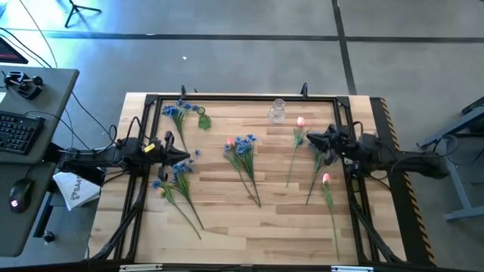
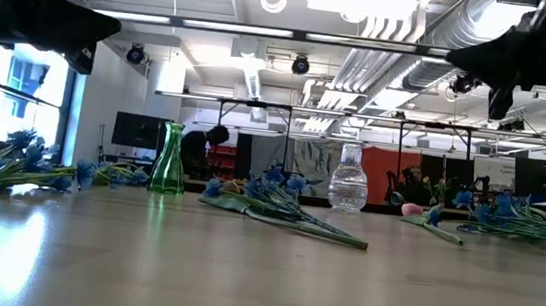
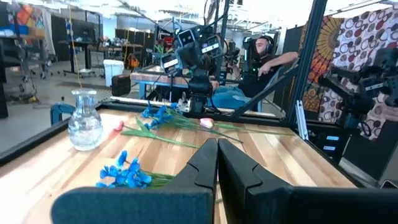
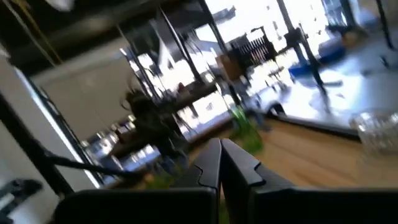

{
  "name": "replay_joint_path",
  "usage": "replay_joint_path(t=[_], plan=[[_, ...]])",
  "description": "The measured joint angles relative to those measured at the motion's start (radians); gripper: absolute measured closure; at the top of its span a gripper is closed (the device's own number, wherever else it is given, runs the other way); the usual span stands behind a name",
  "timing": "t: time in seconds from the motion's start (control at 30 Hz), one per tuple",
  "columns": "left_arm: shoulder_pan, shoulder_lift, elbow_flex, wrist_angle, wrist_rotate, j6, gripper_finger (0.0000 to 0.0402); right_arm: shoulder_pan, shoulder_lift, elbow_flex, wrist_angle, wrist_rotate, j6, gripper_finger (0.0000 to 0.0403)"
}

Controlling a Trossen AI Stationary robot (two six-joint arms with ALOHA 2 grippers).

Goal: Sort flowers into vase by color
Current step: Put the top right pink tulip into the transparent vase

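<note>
Blue-blossomed flower bunches lie flat on the wooden table at the far left [image 1: 175, 112], the near left [image 1: 175, 180] and the middle [image 1: 242, 149]. Pink-budded stems lie on the right [image 1: 301, 125] [image 1: 326, 181]. A clear glass vase [image 1: 277, 111] and a green vase [image 2: 168, 160] stand upright near the far edge. My left gripper [image 1: 187, 156] hovers shut at the left, between two blue bunches and above the table. My right gripper [image 1: 310, 138] hovers shut at the right, above the pink stems. Both point level toward the middle, as the wrist views show [image 3: 217, 155] [image 4: 219, 158].
A black frame [image 1: 242, 97] runs around the table's edges. A desk with a keyboard [image 1: 17, 130] and a mouse stands off the left side. Bare wood lies along the near edge [image 1: 257, 234]. People sit in the room beyond the table [image 3: 267, 59].
</note>
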Motion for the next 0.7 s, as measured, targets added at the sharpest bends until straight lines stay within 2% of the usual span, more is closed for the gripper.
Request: replay_joint_path(t=[0.17,0.3,0.43,0.6,0.7], plan=[[0.000,0.000,0.000,-0.003,-0.065,0.006,0.0401,0.002,0.286,0.204,-0.307,0.068,0.105,0.0402],[0.000,0.000,0.000,-0.002,-0.087,0.006,0.0401,-0.010,0.536,0.353,-0.567,0.056,0.254,0.0389],[0.000,0.000,0.000,0.004,-0.110,-0.014,0.0401,-0.032,0.764,0.444,-0.692,0.006,0.381,0.0337],[0.000,0.000,0.000,0.003,-0.133,-0.021,0.0401,-0.084,1.003,0.520,-0.730,-0.030,0.493,0.0252],[0.000,0.000,0.000,0.002,-0.133,-0.021,0.0401,-0.121,1.119,0.557,-0.743,-0.036,0.585,0.0223]])
